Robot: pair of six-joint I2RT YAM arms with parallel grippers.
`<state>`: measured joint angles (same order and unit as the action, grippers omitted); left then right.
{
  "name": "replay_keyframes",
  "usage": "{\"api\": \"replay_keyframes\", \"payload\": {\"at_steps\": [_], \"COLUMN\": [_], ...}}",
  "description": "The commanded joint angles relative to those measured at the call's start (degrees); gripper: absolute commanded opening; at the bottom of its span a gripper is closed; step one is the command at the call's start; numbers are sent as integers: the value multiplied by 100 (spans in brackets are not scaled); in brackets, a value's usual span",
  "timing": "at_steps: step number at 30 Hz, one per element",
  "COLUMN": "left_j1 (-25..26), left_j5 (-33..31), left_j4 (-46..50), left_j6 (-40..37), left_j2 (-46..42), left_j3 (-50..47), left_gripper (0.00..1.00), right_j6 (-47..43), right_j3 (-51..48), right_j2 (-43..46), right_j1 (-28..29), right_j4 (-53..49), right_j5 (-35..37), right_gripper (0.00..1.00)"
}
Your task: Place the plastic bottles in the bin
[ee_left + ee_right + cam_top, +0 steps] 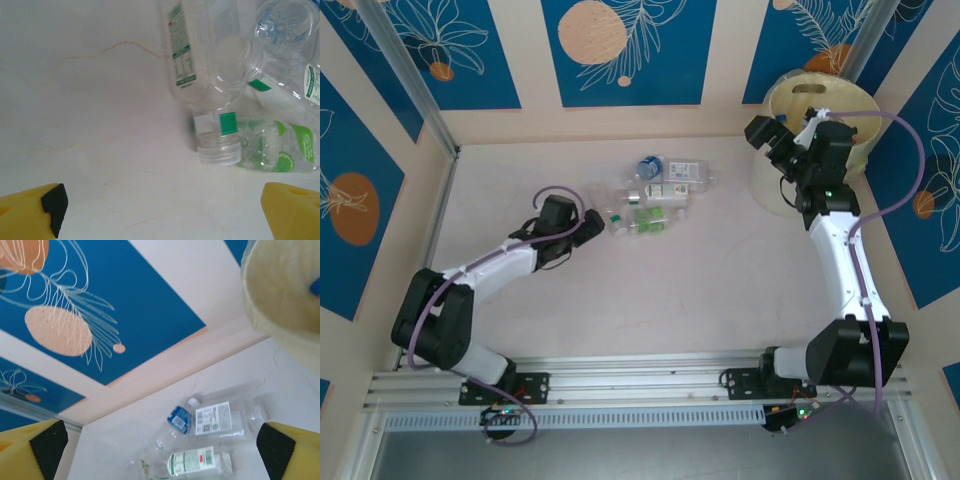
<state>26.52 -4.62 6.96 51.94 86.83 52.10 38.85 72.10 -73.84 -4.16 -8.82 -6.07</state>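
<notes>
Left claw [161,209]: wide, empty, facing the bottles [215,85].
Right claw [767,135]: wide, empty, beside the bin [767,180].
Risk: the crowded, touching bottles could roll or slip if nudged.

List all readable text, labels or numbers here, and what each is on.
None can be read.
White-label bottle: print and code squares, too blurred.
Blue-label bottle: too small.
Green-print bottle: fine print, blurred.
Lime-label bottle: no legible words.
</notes>
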Motion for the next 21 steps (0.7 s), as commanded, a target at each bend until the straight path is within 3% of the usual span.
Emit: {"api": "replay_keyframes", "payload": {"at_steps": [1,11,21], "left_j1": [207,623,656], "left_j5": [-417,-1201,-1314], "left_j4": [520,1119,1369], "left_j6": [-14,202,138], "left_j2": [402,1636,2584], "left_j3": [446,1678,2540], "left_gripper": [100,100,89], "right_j6": [-181,-209,-279], "right_j3": [-432,-908,-960], "right_j2": [338,799,911], "right_j1": [69,113,117], "right_j4": [182,-3,-170], "right_j5": [-180,-117,-59], "right_gripper": [100,100,100]}}
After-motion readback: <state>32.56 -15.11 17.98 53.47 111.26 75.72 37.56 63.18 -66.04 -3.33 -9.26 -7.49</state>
